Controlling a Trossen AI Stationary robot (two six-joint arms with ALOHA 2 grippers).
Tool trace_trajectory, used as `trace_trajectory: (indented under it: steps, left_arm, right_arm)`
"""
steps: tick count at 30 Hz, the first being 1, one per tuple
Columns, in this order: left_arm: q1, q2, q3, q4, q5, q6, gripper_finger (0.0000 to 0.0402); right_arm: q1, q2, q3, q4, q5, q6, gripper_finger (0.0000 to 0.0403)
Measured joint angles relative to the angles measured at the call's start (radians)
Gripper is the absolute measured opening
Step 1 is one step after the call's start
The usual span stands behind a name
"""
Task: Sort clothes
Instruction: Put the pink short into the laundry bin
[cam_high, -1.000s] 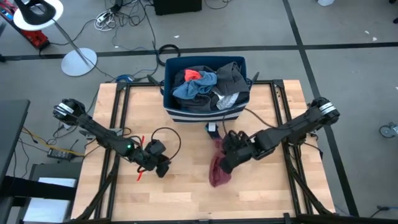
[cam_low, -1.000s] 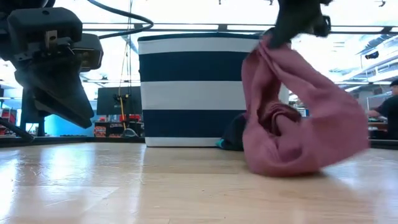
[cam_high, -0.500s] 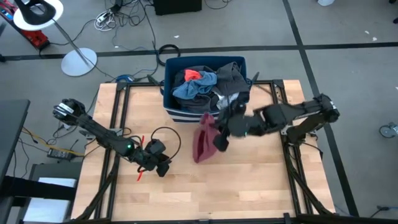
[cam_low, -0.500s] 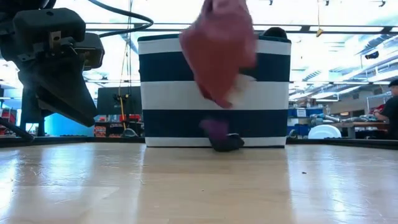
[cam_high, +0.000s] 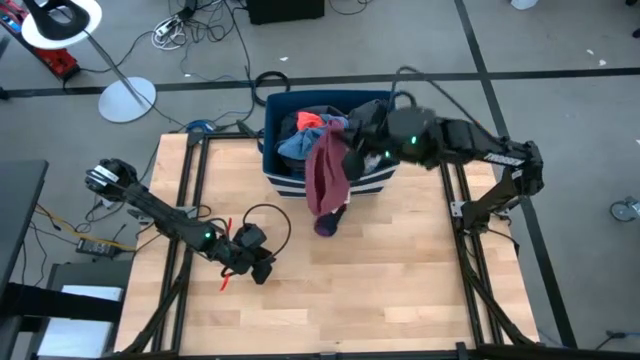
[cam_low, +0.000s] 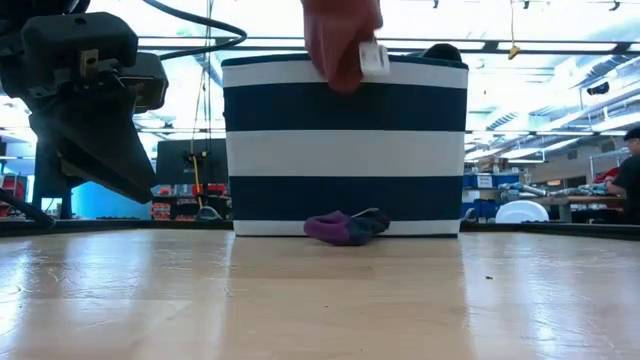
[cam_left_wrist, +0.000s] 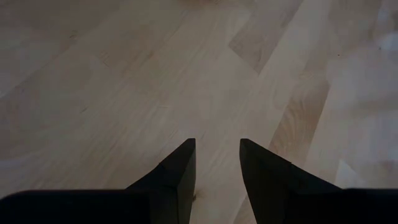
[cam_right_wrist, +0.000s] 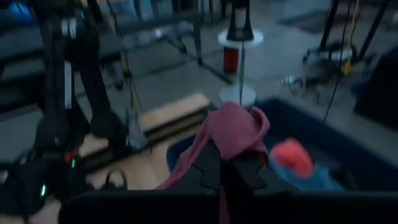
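My right gripper (cam_high: 352, 152) is shut on a maroon garment (cam_high: 326, 176), held high over the near rim of the blue bin with white stripes (cam_high: 383, 180). In the low view the garment's lower end (cam_low: 342, 42) hangs in front of the bin's top edge. The bin holds more clothes: a blue one (cam_high: 312, 140), an orange-red one (cam_high: 310, 120), dark grey ones (cam_high: 372, 122). A small purple and dark piece (cam_low: 345, 227) lies on the table against the bin's base. My left gripper (cam_high: 262, 268) rests open and empty low over the table's near left. My right gripper pinches a bunched upper part of the maroon garment (cam_right_wrist: 231, 138) between its two fingers. The garment is lifted clear of the table and hangs slack below the fingers, in front of the bin's near wall (cam_high: 322, 190).
The wooden table (cam_high: 400, 290) has black rails along its left and right sides. Red ties and a black cable loop (cam_high: 270, 215) are on my left arm. A lamp base (cam_high: 127, 98) and cables lie on the floor beyond the table.
My right gripper has gone up and toward the table's far edge with the maroon garment. The garment, which lay partly on the table, is now lifted clear and hangs at the bin's rim. A small purple and dark piece stays on the table by the bin.
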Motion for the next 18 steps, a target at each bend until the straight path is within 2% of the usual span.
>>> trace_trajectory:
  steps: [9,18]
  left_arm:
    - [0.0,0.0,0.0,0.0,0.001,0.0,0.0129]
    - [0.0,0.0,0.0,0.0,0.001,0.0,0.0129]
  right_arm:
    - [-0.133,0.0,0.02,0.191,-0.023,-0.174,0.0003]
    - [-0.244,0.0,-0.038,0.134,-0.067,-0.187,0.0004]
